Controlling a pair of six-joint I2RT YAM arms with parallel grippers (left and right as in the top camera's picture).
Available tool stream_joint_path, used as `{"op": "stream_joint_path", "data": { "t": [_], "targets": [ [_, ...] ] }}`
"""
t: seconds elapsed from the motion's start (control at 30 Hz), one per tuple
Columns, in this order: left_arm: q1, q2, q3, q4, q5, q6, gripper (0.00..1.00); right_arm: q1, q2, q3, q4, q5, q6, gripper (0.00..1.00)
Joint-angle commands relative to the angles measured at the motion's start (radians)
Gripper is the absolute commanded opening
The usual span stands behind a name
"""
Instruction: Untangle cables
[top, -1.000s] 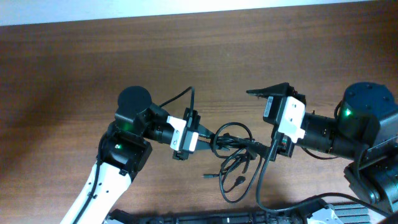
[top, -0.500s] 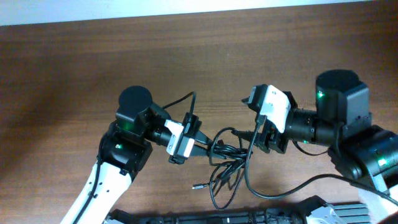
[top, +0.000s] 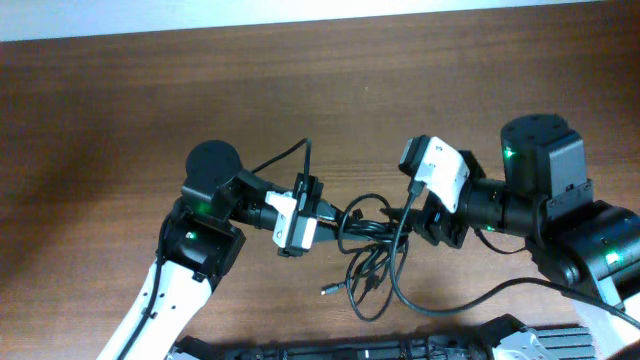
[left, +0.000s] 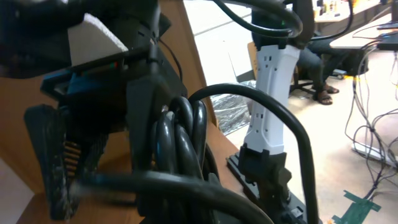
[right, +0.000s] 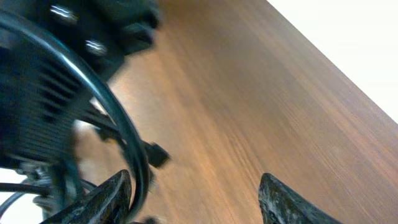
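My left gripper (top: 322, 212) is closed tight on the cables (top: 372, 232), holding the bundle at the edge nearest to it. In the left wrist view several black strands crowd right in front of the lens, too close for me to tell one cord from another. From that grip the tangle spreads away toward my right gripper (right: 198, 194), so the knot of loops sits between my two tools, over the wooden table (top: 150, 100). My right jaws stand well apart with nothing clamped between them. One black strand curves just past the inner side of one right fingertip (right: 115, 194). Whether it touches I cannot tell, since that view is blurred. Beyond the opposite finger there is only bare wood. Below the knot, on the side nearer my bases, a long loop (top: 385, 300) trails out from the bundle. A loose plug end (top: 328, 289) hangs in the air beside it, apart from both grippers.
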Motion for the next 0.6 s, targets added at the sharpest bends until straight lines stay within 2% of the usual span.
{"op": "stream_joint_path", "data": {
  "t": [0.0, 0.03, 0.07, 0.13, 0.23, 0.4, 0.43, 0.57],
  "targets": [
    [0.001, -0.032, 0.016, 0.008, 0.023, 0.000, 0.00, -0.003, 0.001, -0.007, 0.020, 0.435, 0.183, 0.64],
    [0.001, -0.039, 0.016, 0.008, 0.039, 0.000, 0.00, -0.003, 0.001, -0.007, 0.040, 0.517, 0.245, 0.65],
    [0.001, -0.046, 0.016, 0.007, 0.063, -0.024, 0.00, -0.003, -0.007, -0.007, 0.090, 0.586, 0.292, 0.70],
    [0.001, -0.053, 0.016, 0.006, 0.104, -0.043, 0.00, -0.003, -0.015, -0.007, 0.157, 0.563, 0.295, 0.71],
    [0.006, -0.054, 0.016, 0.008, 0.069, -0.048, 0.00, -0.003, -0.045, -0.007, 0.142, 0.371, 0.294, 0.71],
    [0.068, -0.053, 0.016, 0.348, 0.141, -0.052, 0.00, -0.003, -0.163, -0.007, 0.112, -0.058, 0.291, 0.75],
    [0.068, -0.053, 0.016, 0.408, 0.141, -0.052, 0.00, -0.003, -0.177, -0.007, 0.113, -0.099, 0.290, 0.76],
    [0.068, -0.053, 0.016, 0.469, 0.141, -0.052, 0.00, -0.003, -0.156, -0.007, 0.116, -0.178, 0.291, 0.76]
  ]
}}
